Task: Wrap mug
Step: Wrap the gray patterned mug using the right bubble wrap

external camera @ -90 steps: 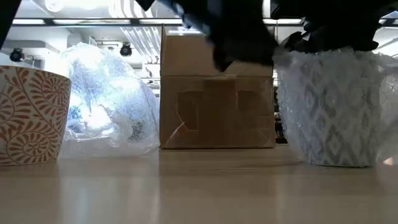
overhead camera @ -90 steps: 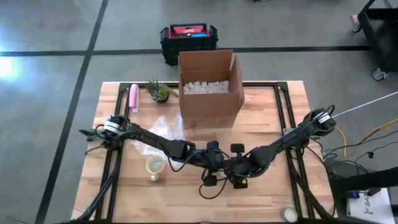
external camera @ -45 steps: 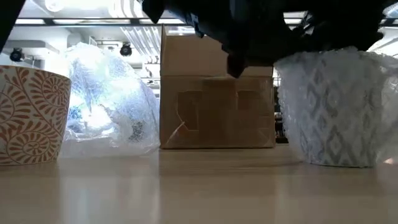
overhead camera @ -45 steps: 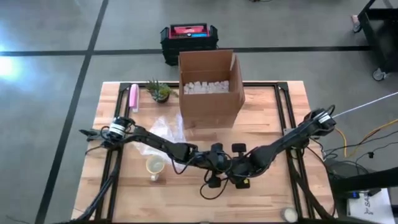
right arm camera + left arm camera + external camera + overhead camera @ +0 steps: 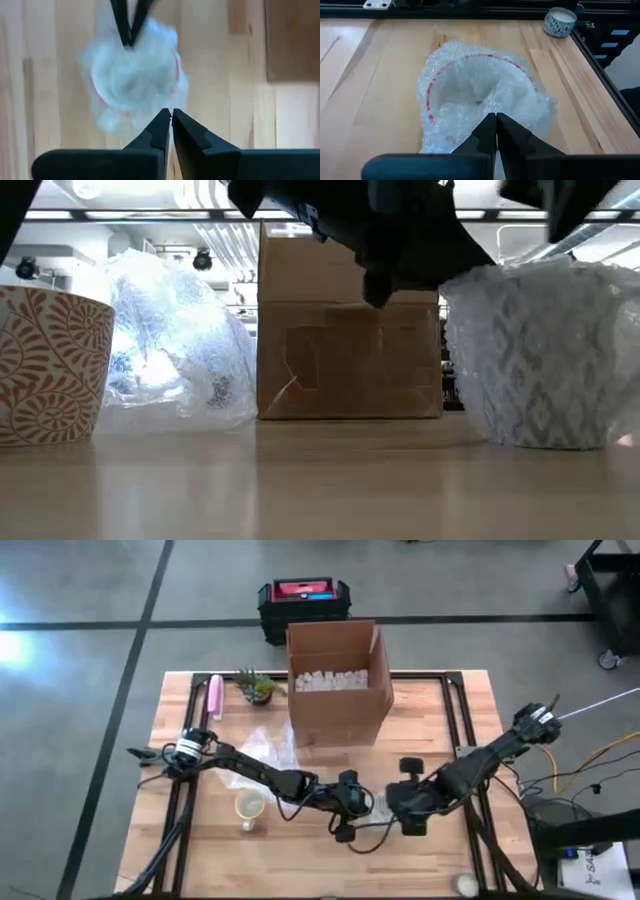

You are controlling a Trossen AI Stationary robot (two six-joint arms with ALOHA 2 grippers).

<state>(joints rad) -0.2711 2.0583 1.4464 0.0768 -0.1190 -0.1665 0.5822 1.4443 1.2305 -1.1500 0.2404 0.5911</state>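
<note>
Low view: cardboard box (image 5: 349, 330) behind wrapped mug (image 5: 538, 355).

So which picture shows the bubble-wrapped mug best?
The left wrist view: the bubble-wrapped mug sits in the middle of it, sharp, red rim showing through the wrap, left gripper at its edge. The low view shows its patterned side. The right wrist view is blurred. The high view mostly hides it between the arms.

We see a patterned cup (image 5: 50, 365) at the left, crumpled wrap (image 5: 170, 345) beside it, a box (image 5: 350, 330) behind, a wrapped mug (image 5: 540, 355) at the right, dark arm parts (image 5: 370, 220) overhead.
</note>
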